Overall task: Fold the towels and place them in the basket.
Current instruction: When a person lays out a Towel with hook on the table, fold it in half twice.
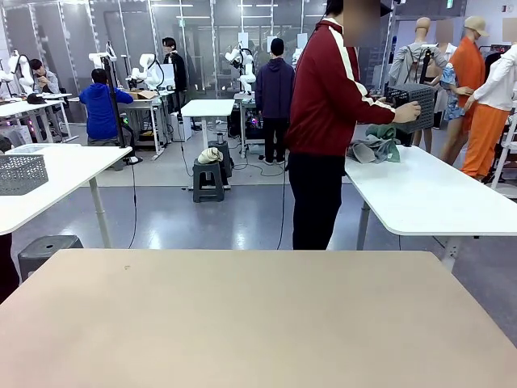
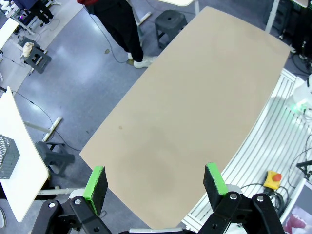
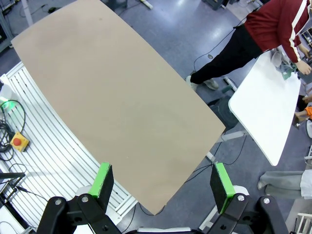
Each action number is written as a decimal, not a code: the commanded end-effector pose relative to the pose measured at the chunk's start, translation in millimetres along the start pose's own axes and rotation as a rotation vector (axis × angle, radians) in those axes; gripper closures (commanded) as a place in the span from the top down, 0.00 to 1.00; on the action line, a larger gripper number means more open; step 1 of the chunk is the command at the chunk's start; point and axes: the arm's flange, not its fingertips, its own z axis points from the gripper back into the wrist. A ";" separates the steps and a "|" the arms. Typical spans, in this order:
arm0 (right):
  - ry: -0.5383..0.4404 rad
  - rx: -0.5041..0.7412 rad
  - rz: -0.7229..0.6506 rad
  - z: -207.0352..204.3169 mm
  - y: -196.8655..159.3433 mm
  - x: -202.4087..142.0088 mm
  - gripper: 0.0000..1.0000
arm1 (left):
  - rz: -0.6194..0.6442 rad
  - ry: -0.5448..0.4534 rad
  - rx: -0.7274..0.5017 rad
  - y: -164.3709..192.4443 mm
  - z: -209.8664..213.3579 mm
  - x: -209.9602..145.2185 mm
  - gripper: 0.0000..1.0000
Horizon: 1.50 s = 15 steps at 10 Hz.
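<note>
1. beige table [image 1: 258, 323]; nearest the camera in front view; seen from above in both wrist views.
2. left gripper [image 2: 155, 181]; jaws spread wide; green pads [image 2: 96, 183] well apart, pinching nothing; hangs high above one end of beige table, no contact.
3. right gripper [image 3: 163, 180]; jaws likewise spread wide; pads [image 3: 222, 181] well apart, pinching nothing; hangs high above a corner of beige table, no contact.
4. person [image 1: 323, 105]; maroon jacket w/ white sleeve stripe, black trousers; stands beyond far edge of beige table, turned toward pic right.
5. white table [image 1: 436, 202]; right of person, close to beige table.
6. basket [image 1: 416, 101]; dark grey, lattice sides; gripped by person's hand [image 1: 406, 113] over far part of white table; whether it sits on the top or is lifted: cannot tell.
7. towels [image 1: 374, 145]; loose unfolded heap on white table, at the end nearest the person; green piece toward the back, pale greyish piece in front; just beside and below the basket in the pic; outside the basket.
8. grey lattice box [image 1: 23, 174]; on a separate white table at pic left, well apart from the person.
9. red stop button [image 2: 273, 179]; on yellow housing, on ribbed white platform beside beige table.
</note>
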 end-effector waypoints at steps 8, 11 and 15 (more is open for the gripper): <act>-0.004 -0.002 0.001 1.6 0.5 -1.0 1.00 | 0.000 -0.005 0.002 -0.6 1.0 -1.6 1.00; -0.004 -0.002 0.001 1.6 0.5 -1.0 1.00 | 0.000 -0.005 0.002 -0.6 1.0 -1.6 1.00; -0.004 -0.002 0.001 1.6 0.5 -1.0 1.00 | 0.000 -0.005 0.002 -0.6 1.0 -1.6 1.00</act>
